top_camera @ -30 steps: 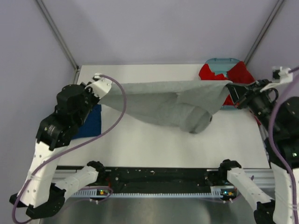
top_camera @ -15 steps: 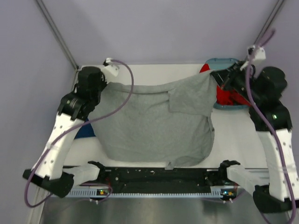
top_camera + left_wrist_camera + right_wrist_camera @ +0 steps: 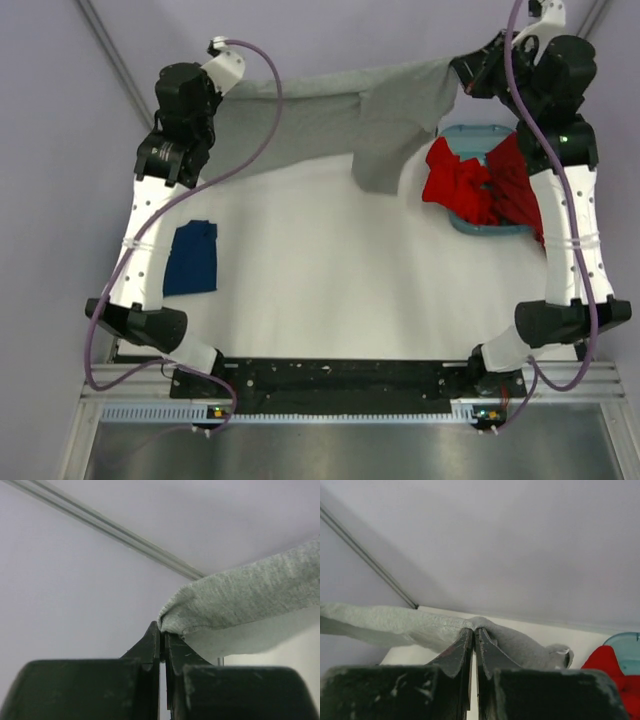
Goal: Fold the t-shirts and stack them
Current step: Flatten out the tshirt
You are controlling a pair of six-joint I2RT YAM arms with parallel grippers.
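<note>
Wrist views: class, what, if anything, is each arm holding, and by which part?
Both hold the heather grey cotton t-shirt: the left fingers pinch one end of its top edge, the right fingers the other, fabric stretched between them.

You are holding the grey t-shirt (image 3: 330,115) stretched in the air across the far side of the table (image 3: 330,290). Your left gripper (image 3: 222,98) is pinching one end and your right gripper (image 3: 462,72) is pinching the other. A flap of it is hanging lower, right of the middle. The red t-shirts (image 3: 455,182) are spilling over the rim of the teal basket (image 3: 478,131) on the right. The navy t-shirt (image 3: 192,258) is lying folded near the left edge, beside your left arm.
</note>
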